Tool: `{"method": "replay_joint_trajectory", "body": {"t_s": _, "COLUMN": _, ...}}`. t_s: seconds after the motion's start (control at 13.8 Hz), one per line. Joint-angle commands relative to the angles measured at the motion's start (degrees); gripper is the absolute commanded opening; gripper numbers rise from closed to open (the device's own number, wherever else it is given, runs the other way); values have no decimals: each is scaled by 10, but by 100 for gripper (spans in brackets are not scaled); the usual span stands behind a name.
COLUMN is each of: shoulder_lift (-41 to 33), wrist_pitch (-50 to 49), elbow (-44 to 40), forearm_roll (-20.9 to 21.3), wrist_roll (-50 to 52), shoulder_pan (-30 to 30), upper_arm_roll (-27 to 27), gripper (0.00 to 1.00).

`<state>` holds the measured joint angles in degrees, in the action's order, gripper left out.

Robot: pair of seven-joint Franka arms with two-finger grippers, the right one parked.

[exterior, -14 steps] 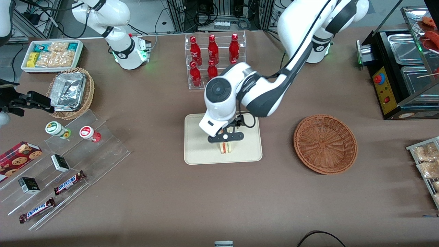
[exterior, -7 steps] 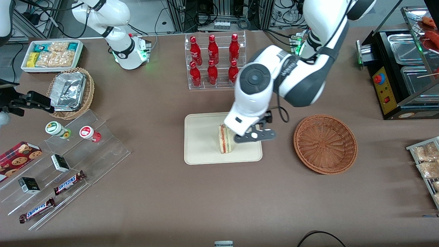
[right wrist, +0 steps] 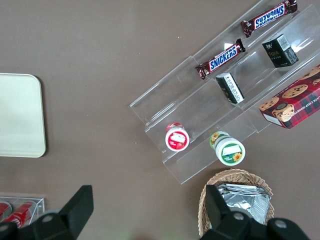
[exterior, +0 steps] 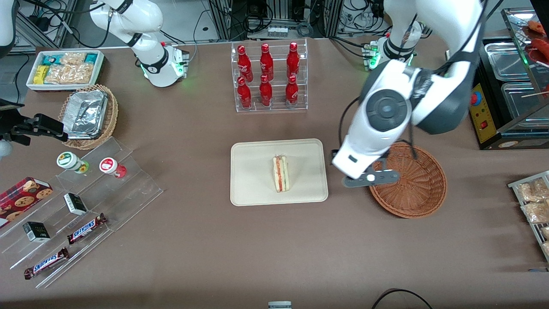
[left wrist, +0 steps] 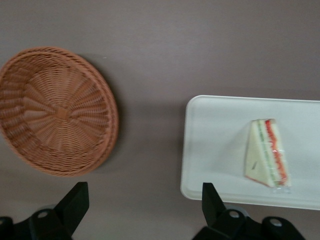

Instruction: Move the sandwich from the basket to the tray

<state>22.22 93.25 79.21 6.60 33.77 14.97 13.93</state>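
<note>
The sandwich (exterior: 281,173) (left wrist: 266,153), a pale wedge with red, orange and green layers, lies on the cream tray (exterior: 253,189) (left wrist: 210,150) at the table's middle. The reddish-brown wicker basket (exterior: 418,189) (left wrist: 56,111) stands beside the tray toward the working arm's end and holds nothing. My gripper (exterior: 371,179) (left wrist: 145,200) hangs raised over the brown table between tray and basket, partly over the basket's rim. It is open, its black fingers (left wrist: 75,199) wide apart, with only tablecloth between them.
A clear rack of red bottles (exterior: 268,77) stands farther from the front camera than the tray. A black food warmer (exterior: 502,94) stands at the working arm's end. An acrylic stand with snacks (exterior: 77,201) and a tan basket with foil container (exterior: 88,113) lie toward the parked arm's end.
My gripper rose and swung from over the tray toward the basket. The sandwich stays on the tray where it was released.
</note>
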Motion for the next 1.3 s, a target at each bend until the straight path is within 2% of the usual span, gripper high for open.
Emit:
{"method": "replay_joint_trajectory", "body": {"t_s": 0.0, "shoulder_lift": -79, "wrist_pitch": -7, "elbow": 77, "forearm_roll": -26, "wrist_roll": -60, "shoulder_pan": -46, "upper_arm_roll": 1, "gripper": 100}}
{"method": "replay_joint_trajectory", "body": {"t_s": 0.14, "shoulder_lift": -104, "wrist_pitch": -28, "elbow": 89, "forearm_roll": -30, "wrist_roll": -104, "shoulder_pan": -81, "upper_arm_roll": 2, "gripper": 100}}
{"method": "replay_joint_trajectory", "body": {"t_s": 0.29, "shoulder_lift": -121, "wrist_pitch": -66, "elbow": 94, "forearm_roll": -58, "wrist_roll": -166, "shoulder_pan": -114, "upper_arm_roll": 2, "gripper": 100}}
{"method": "replay_joint_trajectory", "body": {"t_s": 0.58, "shoulder_lift": -150, "wrist_pitch": -105, "elbow": 91, "forearm_roll": -65, "wrist_roll": -237, "shoulder_pan": -151, "upper_arm_roll": 0, "gripper": 100}}
{"method": "replay_joint_trajectory", "body": {"t_s": 0.94, "shoulder_lift": -191, "wrist_pitch": -163, "elbow": 85, "forearm_roll": -65, "wrist_roll": -309, "shoulder_pan": -155, "upper_arm_roll": -48, "gripper": 100}}
{"method": "replay_joint_trajectory", "body": {"t_s": 1.23, "shoulder_lift": -207, "wrist_pitch": -182, "elbow": 76, "forearm_roll": -65, "wrist_roll": -317, "shoulder_pan": -156, "upper_arm_roll": -76, "gripper": 100}}
